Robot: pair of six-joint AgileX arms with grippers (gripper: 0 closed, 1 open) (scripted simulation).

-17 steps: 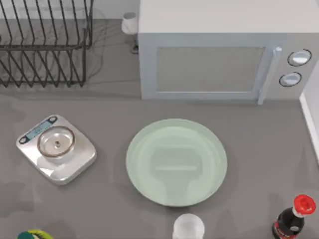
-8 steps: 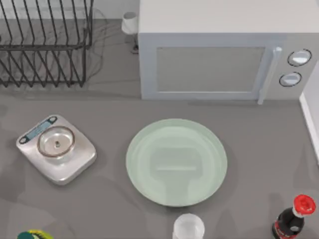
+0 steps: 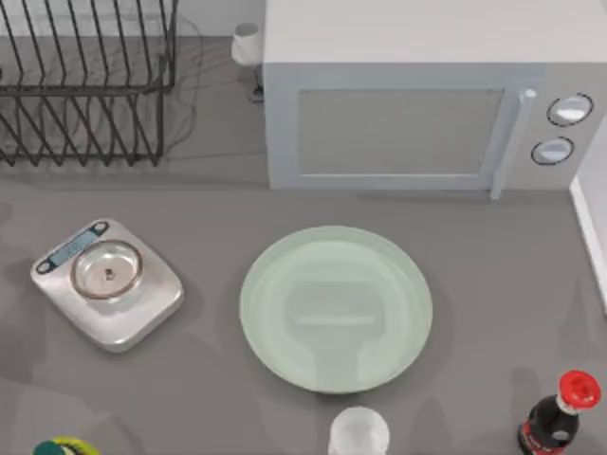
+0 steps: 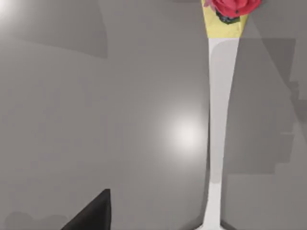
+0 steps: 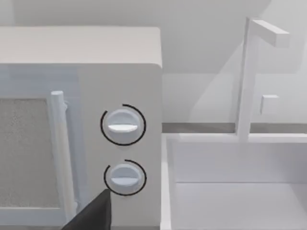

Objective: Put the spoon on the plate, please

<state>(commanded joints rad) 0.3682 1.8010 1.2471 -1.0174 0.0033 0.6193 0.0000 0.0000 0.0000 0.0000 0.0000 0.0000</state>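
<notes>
Plate [image 3: 336, 308]: pale green, glossy, bare; set on the grey table [image 3: 493, 275] in front of the microwave [image 3: 427, 95]. Nothing laid on it yet.

Spoon [image 4: 218, 124]: seen from the left wrist, flat on the table, thin pale handle running to a red-pink knob over a yellow patch at the end; bowl cut off at the frame edge. Position relative to the plate: cannot tell. Not lifted, not gripped.

Left gripper: one dark fingertip [image 4: 91, 215] visible beside the spoon handle, apart from it. Finger opening: cannot tell. Nothing seen in its hold.

Right gripper: one dark fingertip [image 5: 93, 213] visible, camera facing the microwave dials, well off the plate; judged idle. Finger opening: cannot tell.

Also present, left of the plate: silver scale [image 3: 107, 282]. Right of the plate, nearer the front edge: dark bottle [image 3: 558, 417].

Progress: judged early stage. Outstanding: grasp, lift, carry to plate, release.
</notes>
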